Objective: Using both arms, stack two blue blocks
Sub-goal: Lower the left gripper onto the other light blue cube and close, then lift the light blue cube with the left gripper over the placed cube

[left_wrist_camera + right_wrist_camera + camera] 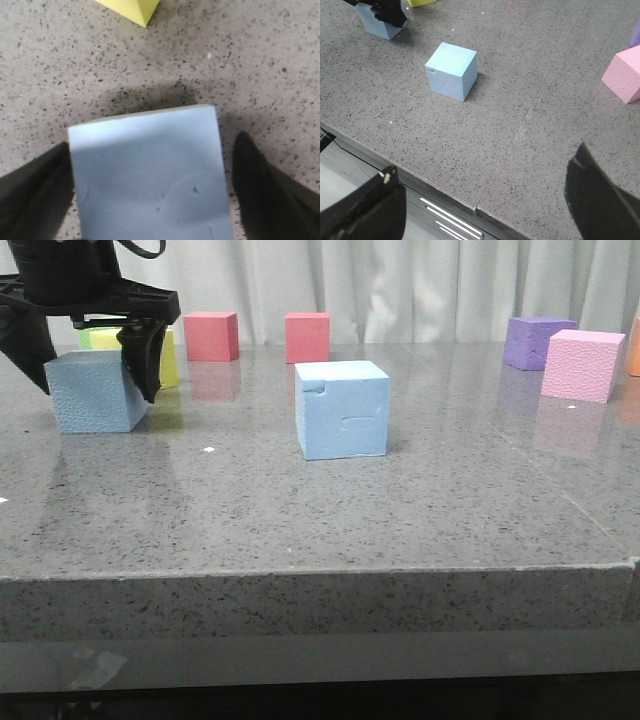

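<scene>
One blue block (pixel 90 405) sits on the table at the far left, between the two fingers of my left gripper (pixel 96 388). In the left wrist view this block (pixel 150 185) fills the space inside the left gripper (pixel 153 142); one finger is against its side and the other finger (pixel 257 185) stands a small gap away, so the jaws are open around it. The second blue block (pixel 343 408) stands alone at the table's middle and also shows in the right wrist view (pixel 452 70). My right gripper (pixel 485 200) is wide open and empty above the table's front edge.
Two red cubes (pixel 211 336) (pixel 307 337) stand at the back. A yellow cube (pixel 167 358) is just behind the left gripper. A purple cube (pixel 537 342) and a pink cube (pixel 582 364) stand at the right, with an orange one (pixel 635 345) at the edge.
</scene>
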Controlling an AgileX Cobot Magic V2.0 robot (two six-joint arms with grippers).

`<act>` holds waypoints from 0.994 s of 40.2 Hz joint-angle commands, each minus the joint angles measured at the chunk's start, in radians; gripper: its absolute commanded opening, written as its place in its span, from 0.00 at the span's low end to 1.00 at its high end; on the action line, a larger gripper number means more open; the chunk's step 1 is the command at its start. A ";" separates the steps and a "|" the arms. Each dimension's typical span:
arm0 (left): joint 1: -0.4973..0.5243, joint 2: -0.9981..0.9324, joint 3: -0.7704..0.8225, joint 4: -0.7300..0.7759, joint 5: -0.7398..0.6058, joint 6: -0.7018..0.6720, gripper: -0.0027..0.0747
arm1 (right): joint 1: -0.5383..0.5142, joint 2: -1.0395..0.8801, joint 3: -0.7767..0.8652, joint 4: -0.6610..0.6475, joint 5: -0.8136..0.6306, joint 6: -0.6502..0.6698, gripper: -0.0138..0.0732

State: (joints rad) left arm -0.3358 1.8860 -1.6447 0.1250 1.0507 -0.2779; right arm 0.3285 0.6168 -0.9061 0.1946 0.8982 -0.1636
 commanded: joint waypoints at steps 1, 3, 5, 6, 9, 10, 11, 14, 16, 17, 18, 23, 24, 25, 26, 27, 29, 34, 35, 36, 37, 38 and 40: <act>0.002 -0.051 -0.033 -0.022 -0.044 -0.009 0.66 | -0.004 0.001 -0.022 0.014 -0.071 -0.001 0.90; 0.002 -0.051 -0.033 -0.031 -0.044 -0.009 0.60 | -0.004 0.001 -0.022 0.014 -0.071 -0.001 0.90; 0.002 -0.051 -0.033 -0.034 -0.044 -0.009 0.56 | -0.004 0.001 -0.022 0.014 -0.071 -0.001 0.90; 0.002 -0.051 -0.033 -0.034 -0.044 -0.009 0.54 | -0.004 0.001 -0.022 0.014 -0.071 -0.001 0.90; 0.002 -0.053 -0.033 -0.034 -0.043 -0.009 0.50 | -0.004 0.001 -0.022 0.014 -0.071 -0.001 0.90; 0.002 -0.053 -0.033 -0.034 -0.043 -0.007 0.48 | -0.004 0.001 -0.022 0.014 -0.071 -0.001 0.90; 0.002 -0.057 -0.033 -0.034 -0.040 -0.002 0.48 | -0.004 0.001 -0.022 0.014 -0.071 -0.001 0.90; -0.002 -0.062 -0.046 -0.055 -0.005 0.060 0.48 | -0.004 0.001 -0.022 0.014 -0.071 -0.001 0.90; -0.007 -0.062 -0.075 -0.096 0.037 0.148 0.48 | -0.004 0.001 -0.022 0.014 -0.071 -0.001 0.90; -0.009 -0.062 -0.090 -0.115 0.058 0.190 0.48 | -0.004 0.001 -0.022 0.014 -0.071 -0.001 0.90; -0.009 -0.062 -0.111 -0.142 0.086 0.230 0.48 | -0.004 0.001 -0.022 0.014 -0.071 -0.001 0.90; -0.033 -0.062 -0.213 -0.212 0.172 0.421 0.48 | -0.004 0.001 -0.022 0.014 -0.071 -0.001 0.90; -0.043 -0.062 -0.237 -0.222 0.185 0.451 0.48 | -0.004 0.001 -0.022 0.014 -0.071 -0.001 0.90; -0.049 -0.062 -0.257 -0.227 0.195 0.488 0.48 | -0.004 0.001 -0.022 0.014 -0.071 -0.001 0.90; -0.057 -0.062 -0.276 -0.232 0.204 0.516 0.48 | -0.004 0.001 -0.022 0.014 -0.071 -0.001 0.90; -0.071 -0.062 -0.298 -0.238 0.213 0.546 0.48 | -0.004 0.001 -0.022 0.014 -0.071 -0.001 0.90; -0.091 -0.062 -0.330 -0.245 0.221 0.619 0.48 | -0.004 0.001 -0.022 0.014 -0.071 -0.001 0.90; -0.168 -0.062 -0.402 -0.252 0.210 0.772 0.48 | -0.004 0.001 -0.022 0.014 -0.071 -0.001 0.90; -0.182 -0.062 -0.411 -0.252 0.210 0.801 0.48 | -0.004 0.001 -0.022 0.014 -0.071 -0.001 0.90; -0.195 -0.062 -0.418 -0.252 0.210 0.829 0.48 | -0.004 0.001 -0.022 0.014 -0.071 -0.001 0.90; -0.213 -0.062 -0.424 -0.252 0.210 0.865 0.48 | -0.004 0.001 -0.022 0.014 -0.071 -0.001 0.90; -0.227 -0.062 -0.430 -0.252 0.210 0.894 0.48 | -0.004 0.001 -0.022 0.014 -0.071 -0.001 0.90; -0.257 -0.062 -0.433 -0.252 0.206 0.958 0.48 | -0.004 0.001 -0.022 0.014 -0.071 -0.001 0.90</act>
State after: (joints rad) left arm -0.5456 1.8865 -2.0355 -0.1058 1.2517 0.5679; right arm 0.3285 0.6168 -0.9061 0.1946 0.8982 -0.1636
